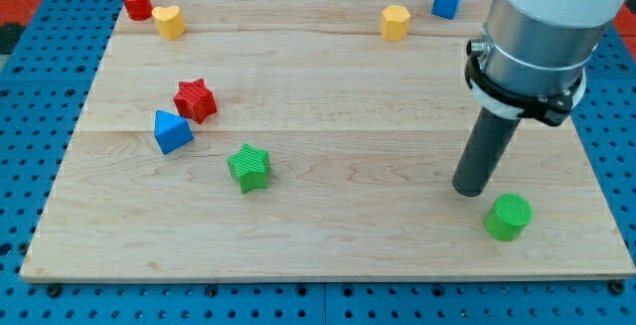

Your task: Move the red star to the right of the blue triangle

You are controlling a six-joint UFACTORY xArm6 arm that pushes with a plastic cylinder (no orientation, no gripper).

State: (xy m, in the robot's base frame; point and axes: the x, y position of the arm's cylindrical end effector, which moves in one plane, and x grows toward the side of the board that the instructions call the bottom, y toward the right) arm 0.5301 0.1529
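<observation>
The red star (195,99) lies on the wooden board at the view's left, just up and right of the blue triangle (172,131); the two look close to touching. My tip (467,190) rests on the board far to the view's right of both, just up and left of a green cylinder (509,216). The rod rises from the tip into the arm's grey and white body at the top right.
A green star (248,167) lies right of and below the blue triangle. A red cylinder (136,3) and a yellow block (169,22) sit at the top left. A yellow block (395,22) and a blue cube (448,0) sit at the top right.
</observation>
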